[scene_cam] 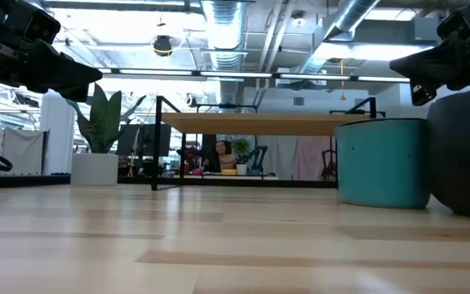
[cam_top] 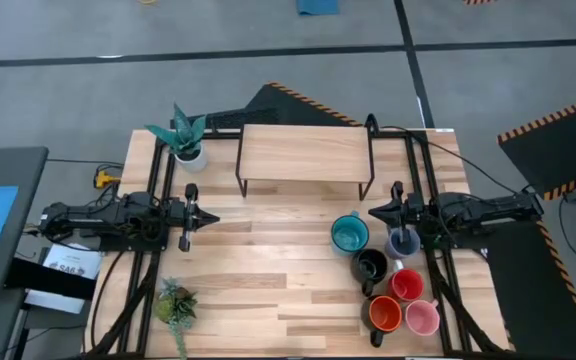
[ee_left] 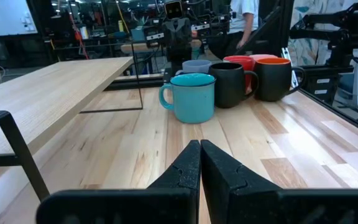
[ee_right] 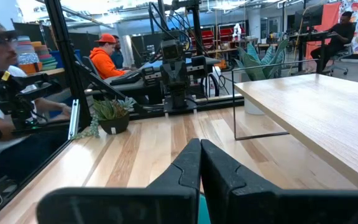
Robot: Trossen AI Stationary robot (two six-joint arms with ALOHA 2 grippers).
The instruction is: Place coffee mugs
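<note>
while both jaws sit clenched, glossy rounded ceramic coffee mugs cluster, pale grainy wood table

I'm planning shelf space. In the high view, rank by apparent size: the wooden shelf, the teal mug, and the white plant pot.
1. Wooden shelf, by far the largest.
2. Teal mug.
3. White plant pot, which looks smallest, though its leaves hide part of it, so second and third are close.
</note>
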